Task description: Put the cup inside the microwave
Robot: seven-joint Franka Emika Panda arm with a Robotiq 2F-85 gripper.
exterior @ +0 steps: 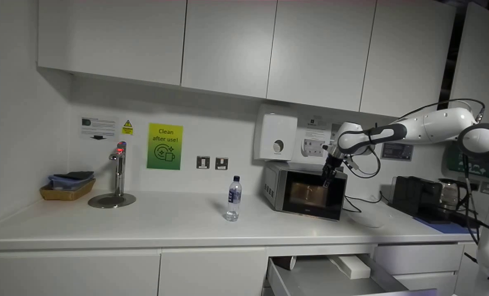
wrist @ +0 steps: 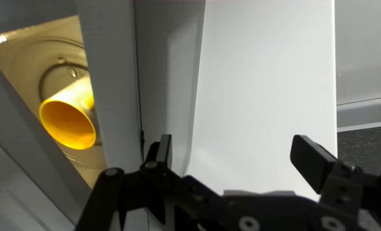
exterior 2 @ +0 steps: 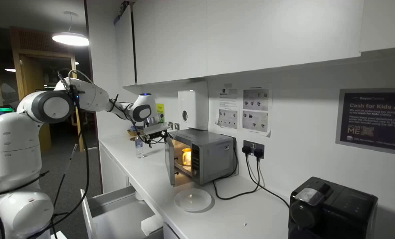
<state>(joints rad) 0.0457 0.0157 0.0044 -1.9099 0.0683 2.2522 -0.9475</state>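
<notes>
wrist view shows the gripper [wrist: 233, 152] spread wide and the yellow cup [wrist: 68, 114] inside the lit microwave [exterior 2: 217, 159]. a green sign [exterior: 165, 146] reads "clean after use!" and a dark poster [exterior 2: 378, 119] "cash for kids".

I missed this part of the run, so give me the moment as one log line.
cup: upright inside lit microwave | door: partly open | gripper: open, empty, beside door, contact unclear | drawer: pulled out

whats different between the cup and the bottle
The cup is yellow; the bottle is clear with a label. The cup is open at the top; the bottle wears a dark cap. The cup sits inside the lit microwave, the bottle out on the counter. Both stand upright.
</notes>
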